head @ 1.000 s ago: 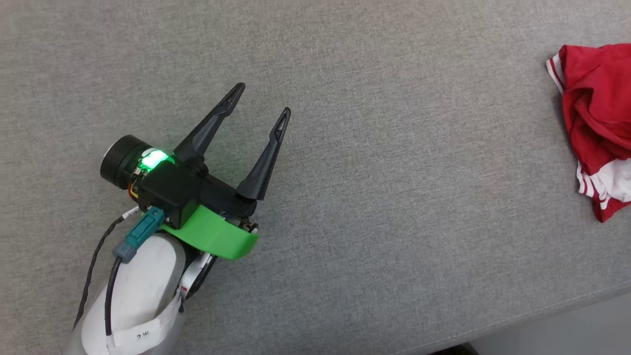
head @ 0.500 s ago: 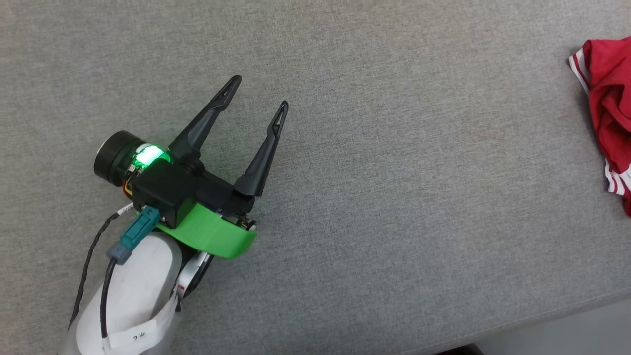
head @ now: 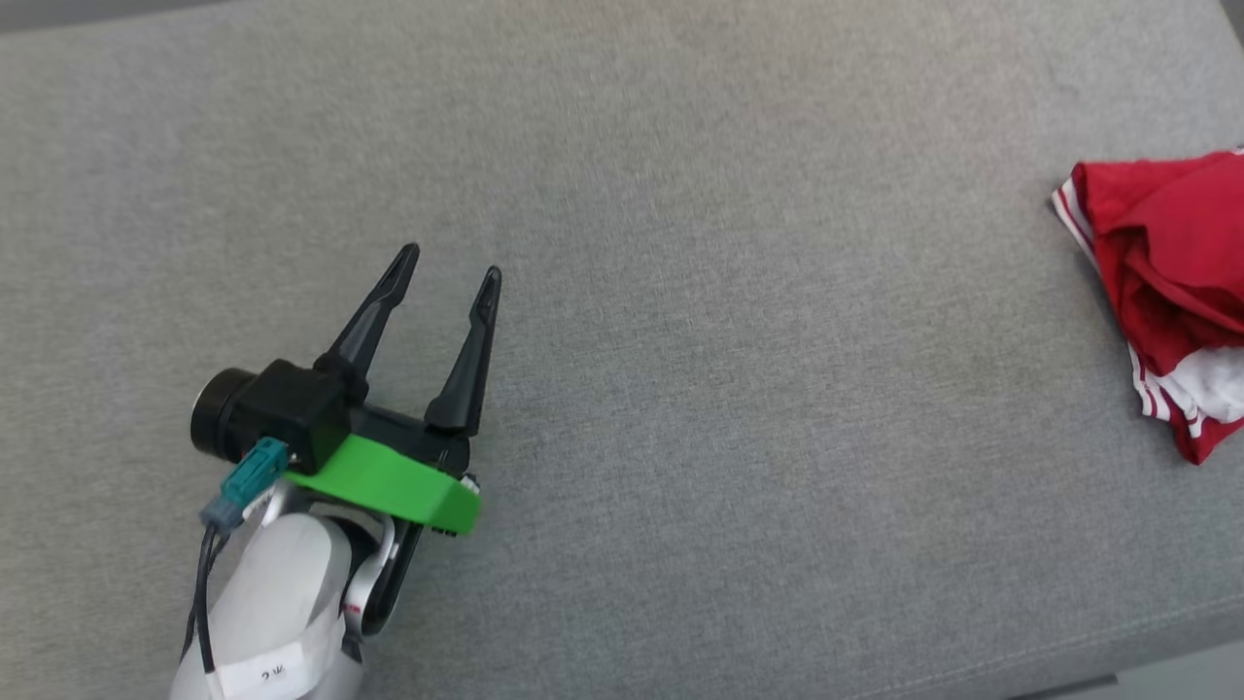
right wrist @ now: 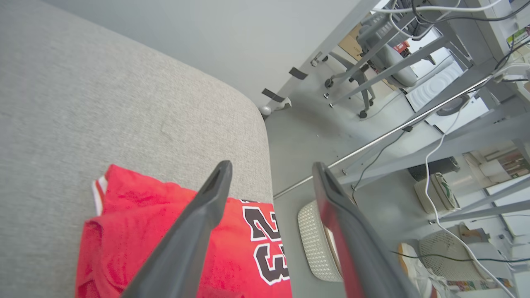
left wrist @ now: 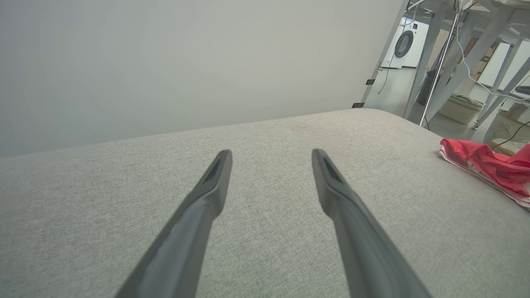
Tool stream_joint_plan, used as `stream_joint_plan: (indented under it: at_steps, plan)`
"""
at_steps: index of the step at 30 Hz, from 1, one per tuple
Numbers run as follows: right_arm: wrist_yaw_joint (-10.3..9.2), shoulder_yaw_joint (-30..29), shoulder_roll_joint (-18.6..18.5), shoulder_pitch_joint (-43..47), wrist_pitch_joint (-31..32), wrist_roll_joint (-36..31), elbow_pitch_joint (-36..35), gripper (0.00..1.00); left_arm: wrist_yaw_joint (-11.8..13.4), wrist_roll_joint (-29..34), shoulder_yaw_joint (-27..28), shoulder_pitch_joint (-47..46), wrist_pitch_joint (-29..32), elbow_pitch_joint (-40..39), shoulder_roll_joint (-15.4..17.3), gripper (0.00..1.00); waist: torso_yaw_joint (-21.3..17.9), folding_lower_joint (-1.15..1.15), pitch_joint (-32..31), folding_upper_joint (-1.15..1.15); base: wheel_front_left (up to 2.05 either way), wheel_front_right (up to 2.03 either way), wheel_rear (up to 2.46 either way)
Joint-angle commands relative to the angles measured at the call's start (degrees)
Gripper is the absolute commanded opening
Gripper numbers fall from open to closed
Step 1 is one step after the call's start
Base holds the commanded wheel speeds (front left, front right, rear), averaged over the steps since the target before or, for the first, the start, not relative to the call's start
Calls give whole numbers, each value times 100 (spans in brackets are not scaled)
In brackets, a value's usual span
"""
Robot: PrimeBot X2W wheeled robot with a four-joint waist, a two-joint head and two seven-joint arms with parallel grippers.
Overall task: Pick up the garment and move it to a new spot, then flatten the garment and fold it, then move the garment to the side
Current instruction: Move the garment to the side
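While the garment lies crumpled, 23 showing, the left gripper hovers well apart from it, spread and empty. The right gripper hangs above it, likewise.

Grey woven-fabric surface with a rounded corner. Plain pale wall behind it, light even and diffuse. Smooth grey floor past the edge. On the floor: grey metal frame legs, a wheeled chair, loose cables, a white perforated basket. Washing machine far back, woven basket nearer.
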Motion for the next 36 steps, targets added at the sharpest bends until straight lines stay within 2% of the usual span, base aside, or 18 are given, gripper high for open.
stream_joint_plan:
  at_steps: [1,7,11,21,27,36]
  plan:
    - [-10,-115,175,185,-78,169,-272,100,26,-51,114,125,-30,20,-73,100,246,0,-652,0,0,0,0]
    - [-10,-658,1062,1071,-298,493,-1456,100,-18,-130,545,634,-32,127,-388,100,496,0,-1190,0,0,0,0]
    - [-10,-946,1705,1673,-514,560,-2005,100,-71,-65,768,910,-33,197,-558,100,649,0,-1455,0,0,0,0]
    - [-10,-1178,3092,3052,-1308,491,-2384,100,-177,147,1148,1487,-33,416,-931,100,945,0,-1929,0,0,0,0]
    - [-10,-1100,3483,3626,-1568,276,-2217,100,-209,377,1289,1719,-33,430,-1064,100,1044,0,-2063,0,0,0,0]
    - [-10,-1116,3652,3814,-1732,140,-2039,100,-222,489,1334,1838,-33,398,-1159,100,1078,0,-2084,0,0,0,0]
